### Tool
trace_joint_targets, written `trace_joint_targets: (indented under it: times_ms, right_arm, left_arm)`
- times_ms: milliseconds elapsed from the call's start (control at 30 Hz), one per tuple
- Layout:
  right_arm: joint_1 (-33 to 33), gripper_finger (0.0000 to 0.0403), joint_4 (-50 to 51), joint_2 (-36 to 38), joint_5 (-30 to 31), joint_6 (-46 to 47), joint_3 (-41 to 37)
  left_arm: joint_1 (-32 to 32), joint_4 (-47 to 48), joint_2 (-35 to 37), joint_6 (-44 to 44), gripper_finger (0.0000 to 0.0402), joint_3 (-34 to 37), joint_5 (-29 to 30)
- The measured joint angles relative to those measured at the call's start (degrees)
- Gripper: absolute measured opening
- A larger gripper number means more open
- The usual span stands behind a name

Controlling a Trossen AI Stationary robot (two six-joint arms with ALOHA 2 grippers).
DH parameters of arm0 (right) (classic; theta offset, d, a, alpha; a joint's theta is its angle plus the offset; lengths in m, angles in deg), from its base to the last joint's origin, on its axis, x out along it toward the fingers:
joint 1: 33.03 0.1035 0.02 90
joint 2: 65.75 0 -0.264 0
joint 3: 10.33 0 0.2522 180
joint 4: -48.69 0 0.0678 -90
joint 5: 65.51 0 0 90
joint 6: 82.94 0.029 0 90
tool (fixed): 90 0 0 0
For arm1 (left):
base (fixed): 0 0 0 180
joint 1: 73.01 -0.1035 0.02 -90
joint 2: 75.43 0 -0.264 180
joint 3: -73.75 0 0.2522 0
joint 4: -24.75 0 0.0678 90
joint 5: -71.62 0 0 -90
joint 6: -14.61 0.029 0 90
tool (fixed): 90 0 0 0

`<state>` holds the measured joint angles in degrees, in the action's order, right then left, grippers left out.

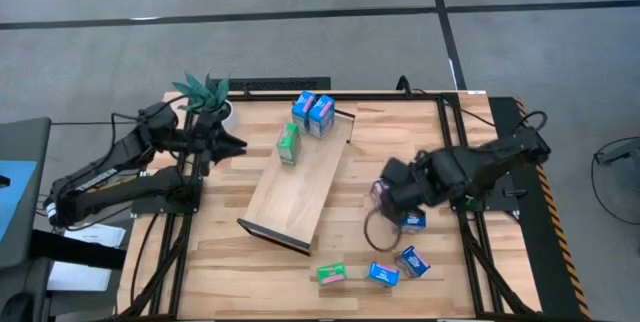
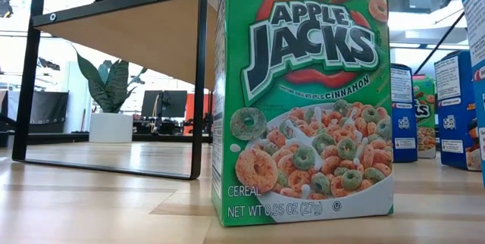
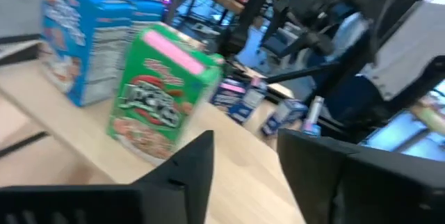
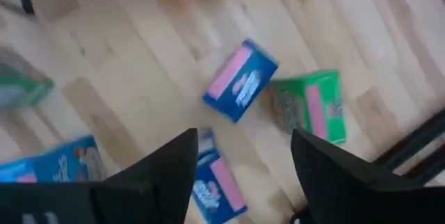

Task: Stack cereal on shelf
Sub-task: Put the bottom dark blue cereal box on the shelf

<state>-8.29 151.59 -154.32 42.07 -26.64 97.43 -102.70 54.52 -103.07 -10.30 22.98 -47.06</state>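
Cartons sit loose along the near edge of the slatted table: a green carton standing upright, a blue carton just beside it, and a second blue carton a little farther along toward the right arm. A third blue carton sits near these, directly beside the right gripper, which hovers over the table with its fingers spread apart and nothing between them. In the right wrist view the same group shows below that gripper: one blue box with a pink panel, a green box touching it at one corner, and another blue box between the fingers but lying on the wood, not gripped.

Shelf: a long light-wood board with dark end pieces, set diagonally across the middle of the table. Its near dark end points toward the left arm's side. On the board's far half stands one green cereal box, upright, near the left edge. Beyond it, at the far end, two blue boxes stand touching each other.

Left gripper: held just beside the shelf's far half, near the standing green box, fingers parted and empty. A potted plant stands at the far left corner, behind that arm.
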Motion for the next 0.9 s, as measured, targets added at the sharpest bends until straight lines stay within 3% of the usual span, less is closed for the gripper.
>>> trace_joint_targets:
  times_ms: [333,567,767,900]
  right_arm:
    - [13.9,0.0263,-13.8,-7.9,-5.9,0.2,0.0]
    - [13.7,0.0308,-15.7,-14.0,-9.0,5.2,0.1]
    - [13.2,0.0353,-15.6,-13.6,-8.8,4.6,0.1]
    - [13.1,0.0353,-20.5,-13.1,-7.7,-7.3,0.1]
  left_arm:
    - [3.1,0.0,0.3,-1.3,0.0221,0.0,0.4]
    - [3.4,0.0,0.3,-1.1,0.0245,0.0,1.0]
    - [3.4,0.0,0.3,-0.8,0.0261,0.0,0.9]
    - [3.4,0.0,0.3,0.0,0.0263,0.0,-0.9]
